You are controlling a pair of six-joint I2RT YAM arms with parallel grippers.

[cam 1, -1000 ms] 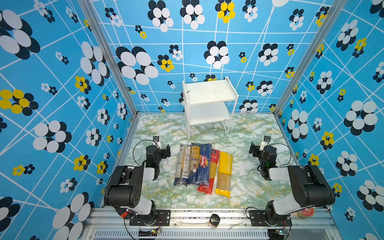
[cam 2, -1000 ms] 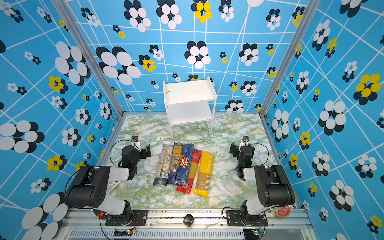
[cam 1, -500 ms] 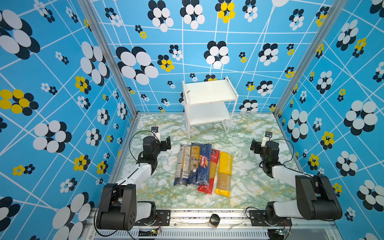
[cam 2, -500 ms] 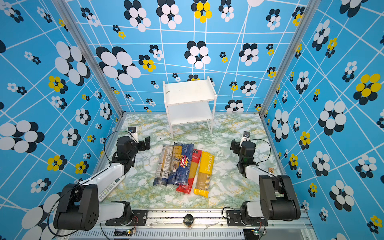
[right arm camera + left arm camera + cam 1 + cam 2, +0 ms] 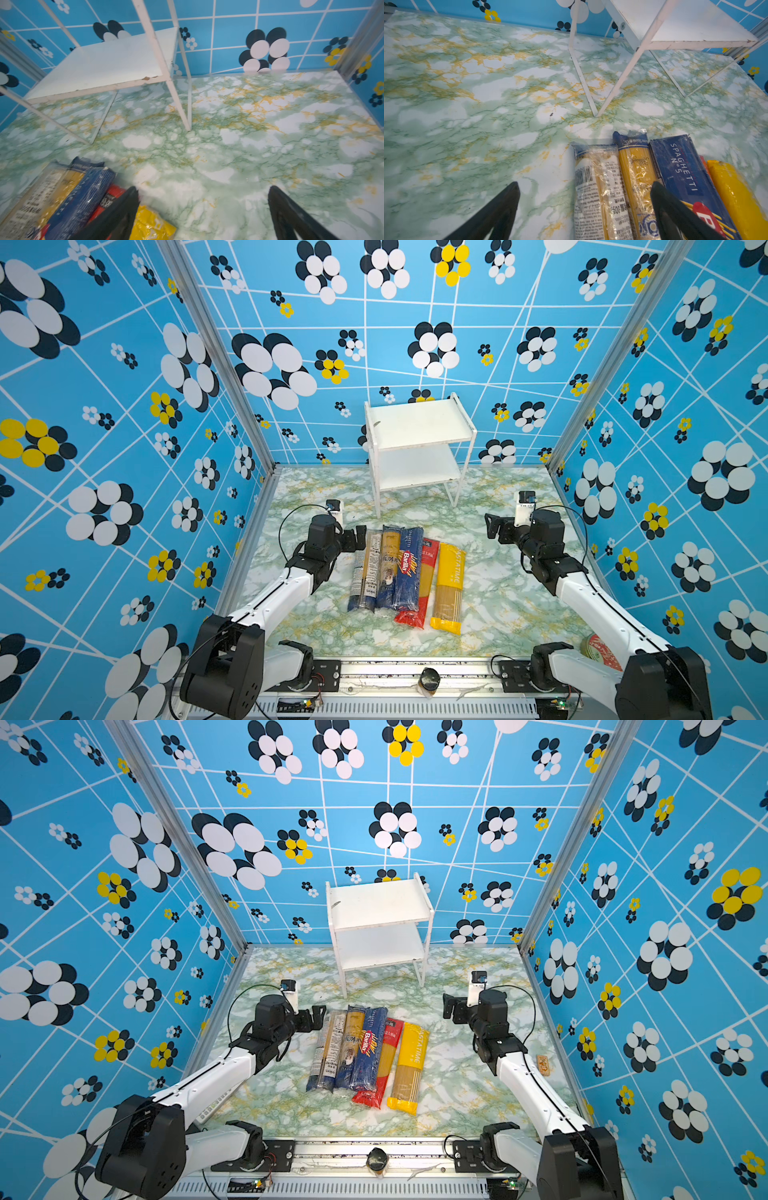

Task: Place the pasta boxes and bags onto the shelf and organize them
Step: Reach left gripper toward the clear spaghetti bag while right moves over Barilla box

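L fingers point(image 5: 497, 214), R fingers point(image 5: 291, 216) wide apart

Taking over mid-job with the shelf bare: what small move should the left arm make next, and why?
Probably lower the left gripper onto the leftmost clear bag: its jaws stand open by that bag's far end, and the shelf is bare.

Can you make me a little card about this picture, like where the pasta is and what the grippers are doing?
Pasta: five packs side by side on the marble table
Order from left: clear bag, second clear bag, blue Barilla pack, red-ended bag, yellow-ended bag
Shelf: white, two bare boards, behind the packs
Left gripper: open, by the clear bags' far end, empty
Right gripper: open, right of the packs, empty
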